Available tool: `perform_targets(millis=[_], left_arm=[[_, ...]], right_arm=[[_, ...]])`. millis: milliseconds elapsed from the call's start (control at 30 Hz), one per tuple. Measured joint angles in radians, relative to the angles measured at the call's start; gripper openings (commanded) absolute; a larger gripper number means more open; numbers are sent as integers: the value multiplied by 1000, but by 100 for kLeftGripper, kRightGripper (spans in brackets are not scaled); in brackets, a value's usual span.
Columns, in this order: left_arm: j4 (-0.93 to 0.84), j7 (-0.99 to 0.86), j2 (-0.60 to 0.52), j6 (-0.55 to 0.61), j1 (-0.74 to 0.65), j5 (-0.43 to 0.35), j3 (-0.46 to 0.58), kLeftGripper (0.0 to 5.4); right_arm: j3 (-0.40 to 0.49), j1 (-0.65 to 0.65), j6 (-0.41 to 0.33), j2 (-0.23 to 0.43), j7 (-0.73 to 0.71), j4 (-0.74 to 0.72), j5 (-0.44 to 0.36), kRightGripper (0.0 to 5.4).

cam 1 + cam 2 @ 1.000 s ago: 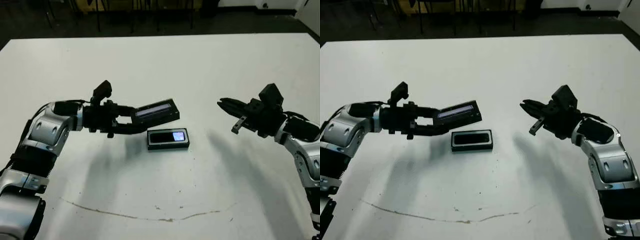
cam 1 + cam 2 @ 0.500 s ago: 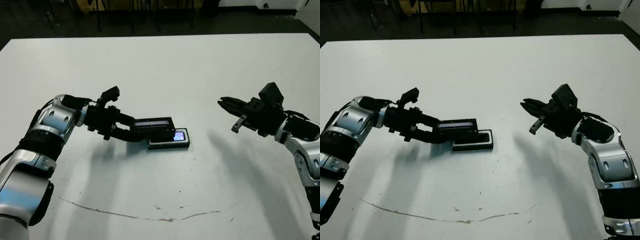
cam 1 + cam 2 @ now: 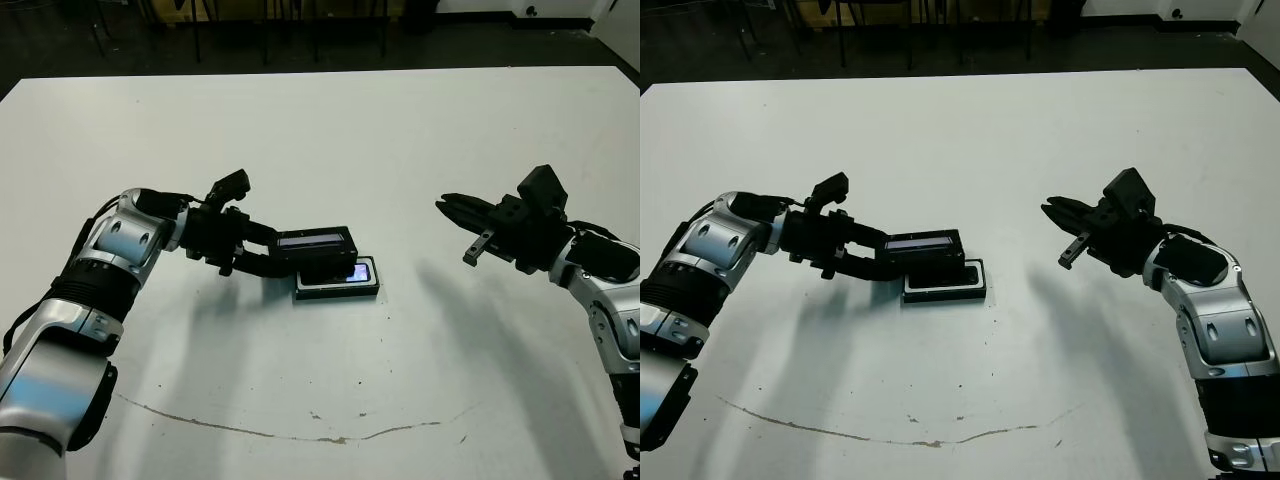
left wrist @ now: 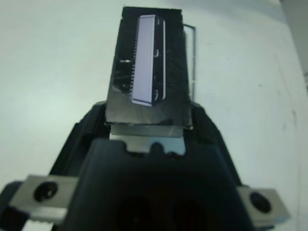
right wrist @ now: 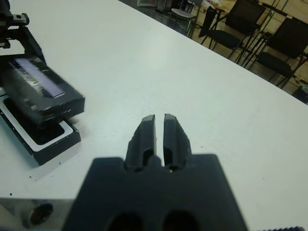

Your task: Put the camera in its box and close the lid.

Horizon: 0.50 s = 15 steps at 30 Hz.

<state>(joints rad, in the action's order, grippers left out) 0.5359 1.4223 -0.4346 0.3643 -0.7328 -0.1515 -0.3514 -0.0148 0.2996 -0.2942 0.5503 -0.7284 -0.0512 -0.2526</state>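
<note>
The box (image 3: pixel 338 291), a black tray with a white lining, lies mid-table. The camera (image 3: pixel 355 271) lies in it, and only its bluish screen end shows. My left gripper (image 3: pixel 290 252) is shut on one end of the lid (image 3: pixel 315 241). It holds the lid level and low over the box's left and rear part, and I cannot tell whether the two touch. The lid's (image 4: pixel 147 82) pale strip faces up. In the right wrist view the lid (image 5: pixel 45 91) overhangs the box (image 5: pixel 50 140). My right gripper (image 3: pixel 450 208) hovers shut and empty to the right of the box, well apart from it.
A thin brown line (image 3: pixel 300 432) runs across the white table (image 3: pixel 330 130) near the front edge. Dark chairs (image 5: pixel 250 24) stand beyond the table's far side.
The left gripper has brought the lid down from a raised tilt to level. It has lowered the lid over the box, hiding most of the camera. The right arm has not moved.
</note>
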Motion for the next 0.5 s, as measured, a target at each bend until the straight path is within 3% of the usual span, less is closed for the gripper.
perform_targets(millis=[200,500], left_arm=[[-54,49,-10,39,2,-5,-20,265],[-46,30,-7,9,43,-12,-3,265]], right_arm=[[0,0,0,0,7,0,11,0],[0,-10,-1,-1,26,-19,20,0]])
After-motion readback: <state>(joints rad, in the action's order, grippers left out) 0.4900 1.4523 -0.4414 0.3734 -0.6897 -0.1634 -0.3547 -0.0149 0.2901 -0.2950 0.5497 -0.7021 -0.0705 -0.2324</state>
